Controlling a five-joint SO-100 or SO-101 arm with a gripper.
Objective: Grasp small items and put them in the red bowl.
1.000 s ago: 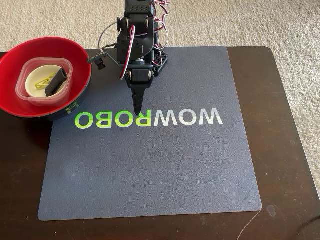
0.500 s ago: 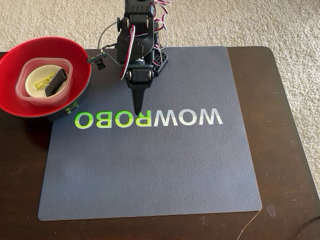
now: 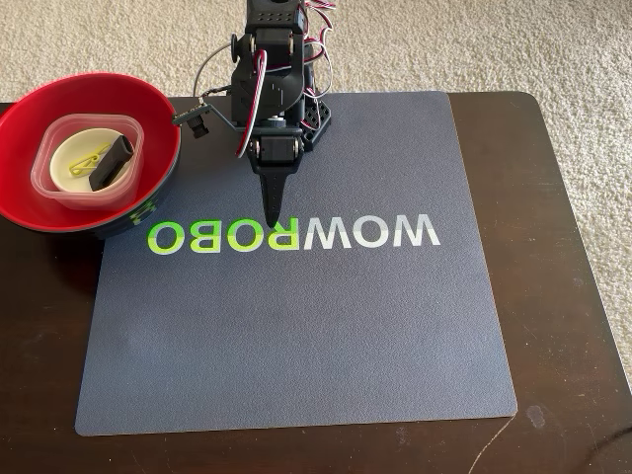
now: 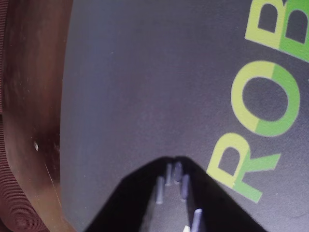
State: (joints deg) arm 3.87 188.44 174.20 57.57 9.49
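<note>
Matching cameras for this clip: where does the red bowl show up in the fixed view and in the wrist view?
Fixed view: the red bowl sits at the upper left, on the dark table by the mat's corner, with the small items nested inside.
Wrist view: the bowl is not in it; only mat, table edge and the gripper show.
Shared landmark: the green ROBO lettering on the mat.

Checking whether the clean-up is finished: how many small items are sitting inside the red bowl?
4, all in the red bowl: clear tub, white dish nested inside it, yellow-green paper clip and black clip in the dish. More could hide underneath.
</note>
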